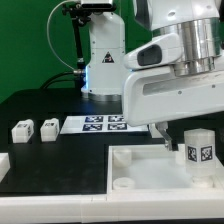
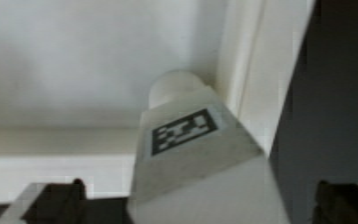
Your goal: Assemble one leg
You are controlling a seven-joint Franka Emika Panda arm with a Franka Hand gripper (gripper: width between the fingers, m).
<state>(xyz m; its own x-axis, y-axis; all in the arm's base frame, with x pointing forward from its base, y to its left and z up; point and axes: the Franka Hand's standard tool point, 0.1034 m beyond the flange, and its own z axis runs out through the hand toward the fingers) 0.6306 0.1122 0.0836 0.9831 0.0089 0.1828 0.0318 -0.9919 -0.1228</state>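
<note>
The gripper point(image 2: 194, 202) stood open wide, its two dark fingers point(image 2: 43, 205) straddling the leg point(image 2: 190, 135) with a gap on either side, so it held nothing. The leg point(image 1: 198, 150) stood upright inside the tray point(image 1: 125, 160), close against the tray's raised rim. It sat at a corner socket. The step looked like a grasp on that leg. To do it well, the fingers would need to close evenly on its flat sides, centred, so the leg was neither tipped nor shoved against the tray's rim, and low enough for a firm hold. Outside the tray, well apart from it, lay two more legs point(image 1: 35, 129). The marker board point(image 1: 100, 123) lay just behind the tray.
</note>
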